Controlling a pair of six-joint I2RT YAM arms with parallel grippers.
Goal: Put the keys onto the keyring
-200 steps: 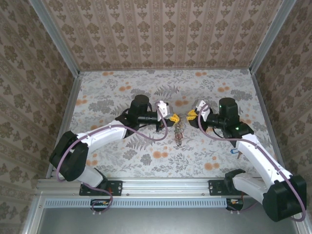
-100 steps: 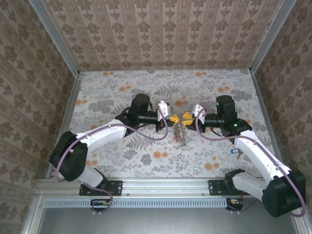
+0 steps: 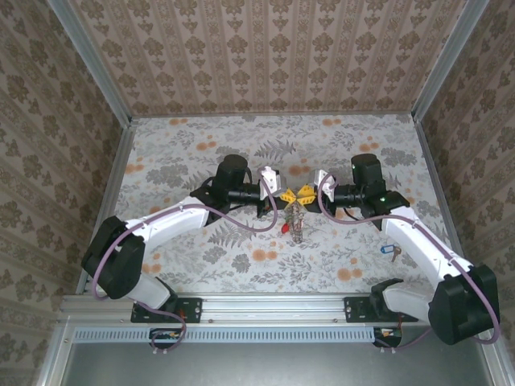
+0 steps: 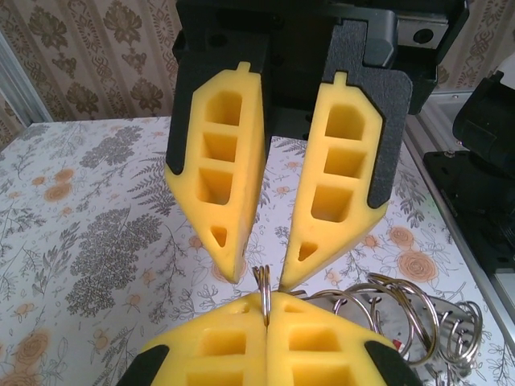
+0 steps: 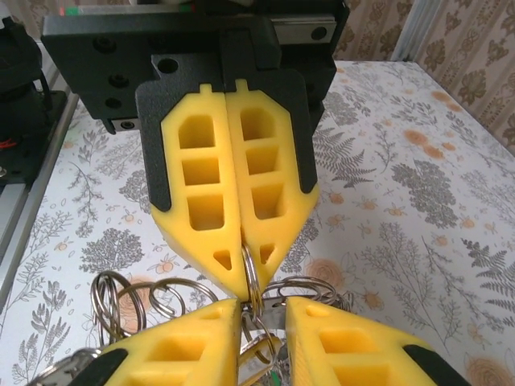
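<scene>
The keyring (image 3: 294, 219), a bunch of silver rings and keys with small coloured tags, hangs between both grippers above the middle of the table. My left gripper (image 3: 283, 195) is shut on one thin ring (image 4: 264, 285) of it, which stands edge-on between the pads (image 4: 265, 310). My right gripper (image 3: 306, 194) faces it tip to tip. Its jaws (image 5: 263, 305) stand slightly apart on either side of that ring (image 5: 251, 273) without clamping it. More rings (image 4: 402, 310) fan out to the side. One key with a blue tag (image 3: 392, 253) lies on the table by the right arm.
The table (image 3: 193, 145) has a floral cloth and is closed in by patterned walls at the back and sides. Metal rails (image 3: 241, 307) run along the near edge by the arm bases. Both arms reach inward and meet at the centre.
My right gripper has moved left until its tips meet the left gripper's, and its jaws have narrowed a little around the ring. The left arm has held still with the keyring.
</scene>
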